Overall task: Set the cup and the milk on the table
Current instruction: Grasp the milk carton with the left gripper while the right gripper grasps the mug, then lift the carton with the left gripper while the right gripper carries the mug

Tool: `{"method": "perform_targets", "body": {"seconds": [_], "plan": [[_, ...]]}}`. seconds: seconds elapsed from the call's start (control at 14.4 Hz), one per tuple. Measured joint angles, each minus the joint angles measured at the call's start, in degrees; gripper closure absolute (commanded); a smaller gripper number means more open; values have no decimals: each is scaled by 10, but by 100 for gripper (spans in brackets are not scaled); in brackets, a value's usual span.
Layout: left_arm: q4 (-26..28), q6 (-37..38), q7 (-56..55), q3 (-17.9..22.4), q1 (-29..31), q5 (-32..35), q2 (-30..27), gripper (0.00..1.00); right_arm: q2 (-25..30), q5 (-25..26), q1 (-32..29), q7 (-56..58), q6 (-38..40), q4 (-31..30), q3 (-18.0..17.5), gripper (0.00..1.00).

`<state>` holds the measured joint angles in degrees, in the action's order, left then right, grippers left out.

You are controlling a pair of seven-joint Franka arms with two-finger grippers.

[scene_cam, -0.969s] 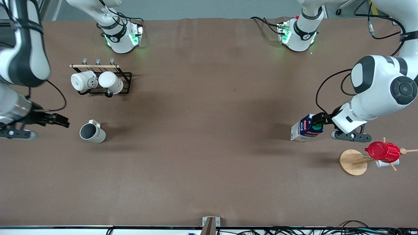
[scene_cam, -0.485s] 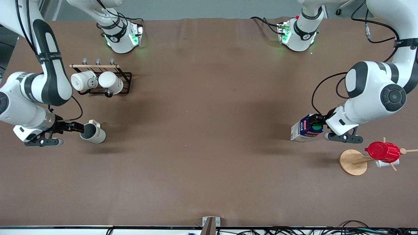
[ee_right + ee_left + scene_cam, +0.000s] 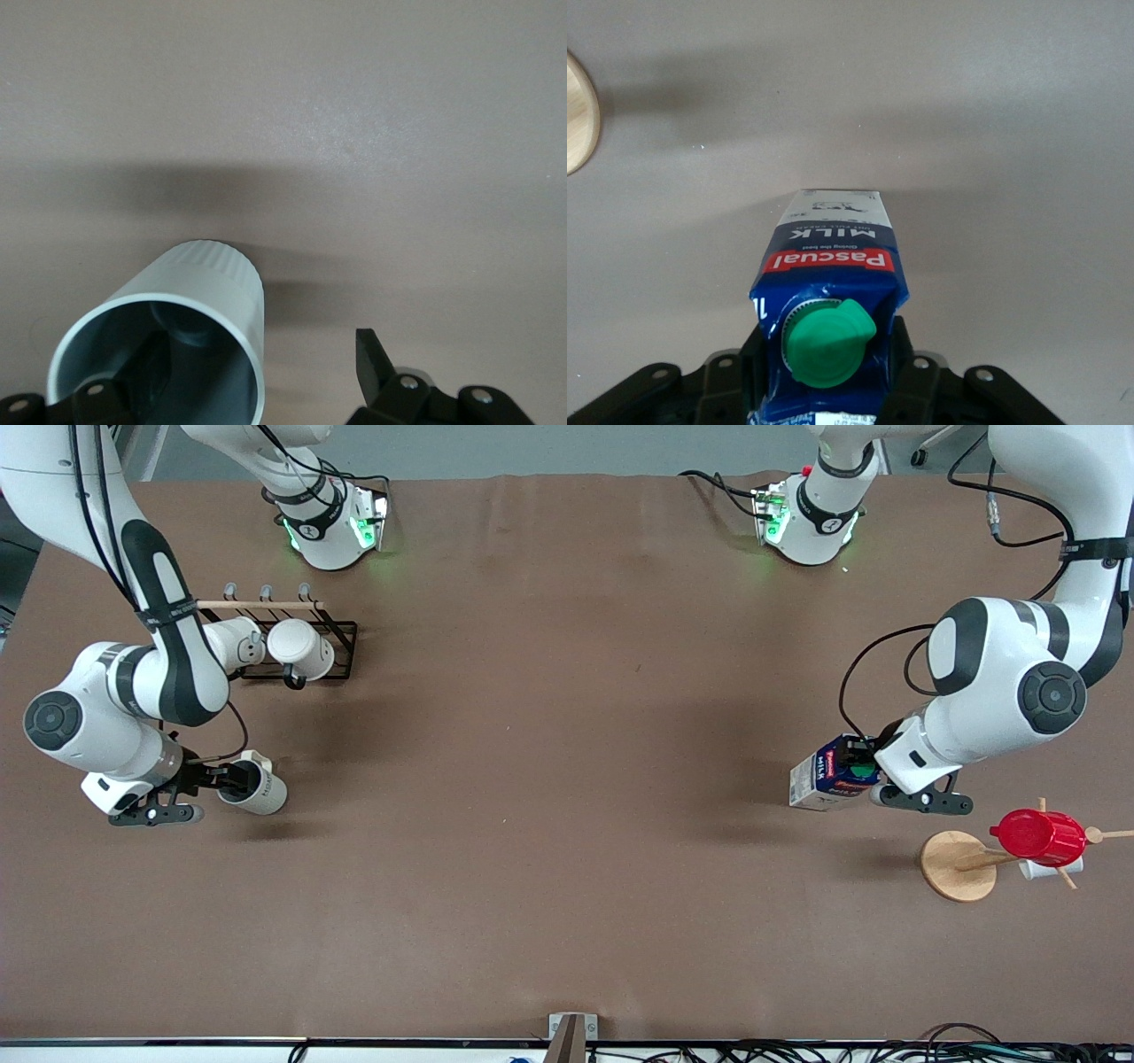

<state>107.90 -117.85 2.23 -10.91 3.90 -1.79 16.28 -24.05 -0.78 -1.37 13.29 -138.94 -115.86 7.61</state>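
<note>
Table (image 3: 567,779), matte brown, unwrinkled

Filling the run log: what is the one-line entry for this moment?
left claw: shut on milk carton | right claw: open, straddling mug rim | both on table

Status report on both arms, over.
Left gripper shut on the milk. Right gripper open astride the cup rim, one finger inside. Nothing in the way.

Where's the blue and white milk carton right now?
Front view: the blue and white milk carton stands toward the left arm's end, between the left gripper's fingers, beside the round wooden stand.
</note>
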Motion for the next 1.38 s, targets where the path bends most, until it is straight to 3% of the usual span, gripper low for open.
{"method": "perform_targets", "body": {"seconds": [0.42, 0.48, 0.83, 1.11, 1.25, 1.38], "plan": [[-55, 43, -61, -40, -3, 0, -3, 67, -6, -1, 0, 1, -5, -5, -2, 93], [-67, 55, -67, -41, -7, 0, -5, 67, -6, -6, 0, 1, -5, -5, -2, 100], [-87, 73, -91, -41, -21, 0, -6, 67, -5, -28, 2, 0, 24, 14, -4, 100], [-89, 74, -92, -41, -22, 0, -6, 67, 3, -43, 17, -24, 161, 103, -13, 100], [-89, 74, -92, -41, -22, 0, -6, 67, 13, -51, 28, -85, 190, 129, -42, 100], [-90, 75, -92, -42, -23, 0, -6, 67, 17, -52, 38, -186, 180, 133, -99, 100]]}}
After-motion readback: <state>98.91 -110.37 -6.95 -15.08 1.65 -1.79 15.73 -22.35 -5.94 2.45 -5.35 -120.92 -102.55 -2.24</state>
